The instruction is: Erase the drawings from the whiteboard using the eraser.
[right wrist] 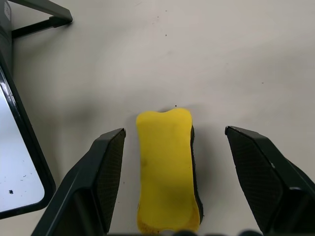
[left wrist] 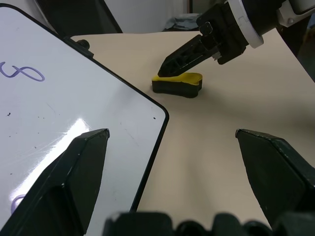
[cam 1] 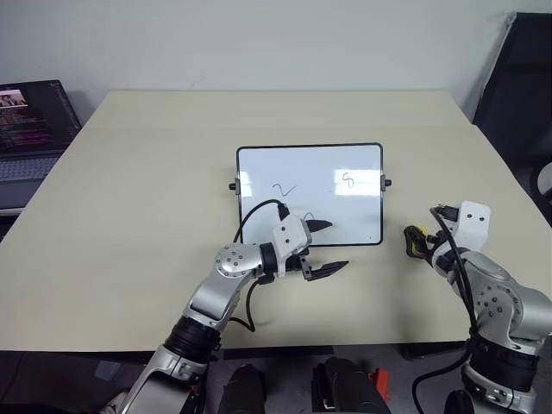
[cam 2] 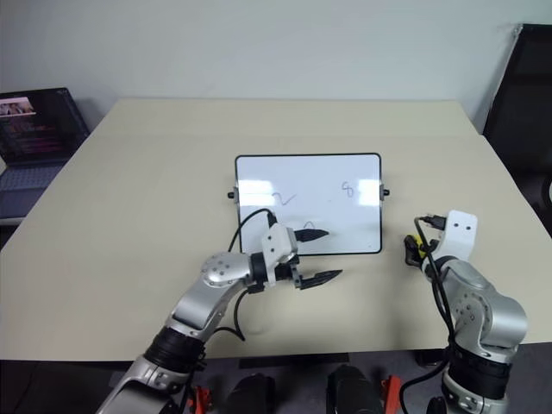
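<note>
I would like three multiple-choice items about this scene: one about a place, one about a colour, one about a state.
1. Where does the eraser lie?
A. on the whiteboard
B. on the table, beside the board
C. on the laptop

2. The eraser's top is:
A. yellow
B. red
C. white

3. The right gripper is:
A. shut on the eraser
B. open, one finger on each side of the eraser
C. shut, empty

Key: 1 B, it rests on the table past the board's corner; 2 A, yellow over a dark base; 3 B, gaps show on both sides.
</note>
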Available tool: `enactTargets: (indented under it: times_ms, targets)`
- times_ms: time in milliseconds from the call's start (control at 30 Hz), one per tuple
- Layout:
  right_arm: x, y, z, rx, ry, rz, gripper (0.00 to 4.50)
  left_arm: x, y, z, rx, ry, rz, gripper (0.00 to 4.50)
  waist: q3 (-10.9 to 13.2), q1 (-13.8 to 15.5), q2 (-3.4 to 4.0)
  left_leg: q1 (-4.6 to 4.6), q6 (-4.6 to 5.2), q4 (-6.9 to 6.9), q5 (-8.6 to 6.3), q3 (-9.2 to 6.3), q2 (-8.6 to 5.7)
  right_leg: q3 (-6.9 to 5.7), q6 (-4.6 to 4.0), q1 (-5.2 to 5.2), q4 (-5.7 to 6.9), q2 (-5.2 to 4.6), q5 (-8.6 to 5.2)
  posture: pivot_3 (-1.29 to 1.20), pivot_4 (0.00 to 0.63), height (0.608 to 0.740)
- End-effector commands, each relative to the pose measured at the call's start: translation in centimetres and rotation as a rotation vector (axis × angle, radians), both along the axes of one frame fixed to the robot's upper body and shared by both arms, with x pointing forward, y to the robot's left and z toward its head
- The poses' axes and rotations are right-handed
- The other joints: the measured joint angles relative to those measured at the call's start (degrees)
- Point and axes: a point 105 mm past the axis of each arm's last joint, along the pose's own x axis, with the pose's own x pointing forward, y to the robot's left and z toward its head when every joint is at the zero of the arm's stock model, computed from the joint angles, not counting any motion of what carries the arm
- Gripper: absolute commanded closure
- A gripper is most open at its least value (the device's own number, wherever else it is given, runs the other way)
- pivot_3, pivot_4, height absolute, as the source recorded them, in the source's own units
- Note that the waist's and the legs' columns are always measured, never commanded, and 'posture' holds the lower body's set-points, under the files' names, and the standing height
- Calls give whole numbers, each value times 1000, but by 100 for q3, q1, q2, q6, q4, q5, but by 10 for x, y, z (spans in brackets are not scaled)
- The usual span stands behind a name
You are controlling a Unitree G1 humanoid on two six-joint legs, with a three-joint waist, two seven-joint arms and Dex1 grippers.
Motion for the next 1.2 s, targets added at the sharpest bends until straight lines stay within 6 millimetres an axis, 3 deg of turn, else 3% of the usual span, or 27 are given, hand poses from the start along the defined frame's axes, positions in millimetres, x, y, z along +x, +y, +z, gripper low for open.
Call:
enactTargets:
  times_ms: [33,233,533,633,800,1067,1200]
  targets:
    - [1,3,9,-15,-38,0,967,-1,-1,11,-19,-46,-12,0,0,0,0,0,0,0,0,0,0,0,0,0,0,0,0,0,150,740]
    - [-2,9,-4,-9,-3,10,967,-1,1,12,-19,-47,-5,0,0,1,0,0,0,0,0,-1,0,-1,0,0,-1,0,0,0,150,740]
    - [2,3,-5,-19,-8,-9,967,0,3,12,-15,-47,2,0,0,0,0,0,0,1,0,-1,0,-1,0,0,0,0,0,0,150,740]
    - [3,0,-3,-18,-22,-27,1551,0,3,12,-15,-48,-1,0,0,0,0,0,0,0,0,0,0,0,0,0,-1,0,0,0,150,740]
    - [4,-1,0,-8,-44,-35,3317,0,2,13,-15,-48,-5,0,0,-1,0,0,0,1,0,0,0,0,0,0,0,0,0,0,150,740]
    - [5,-5,6,-14,-64,-51,3413,0,0,12,-17,-46,-7,0,0,0,0,0,0,1,0,0,0,0,0,0,0,0,0,0,150,740]
    - [10,3,21,-7,-148,1,3413,3,3,12,-10,-56,24,0,0,0,0,0,0,1,0,0,0,0,0,0,0,0,0,0,150,740]
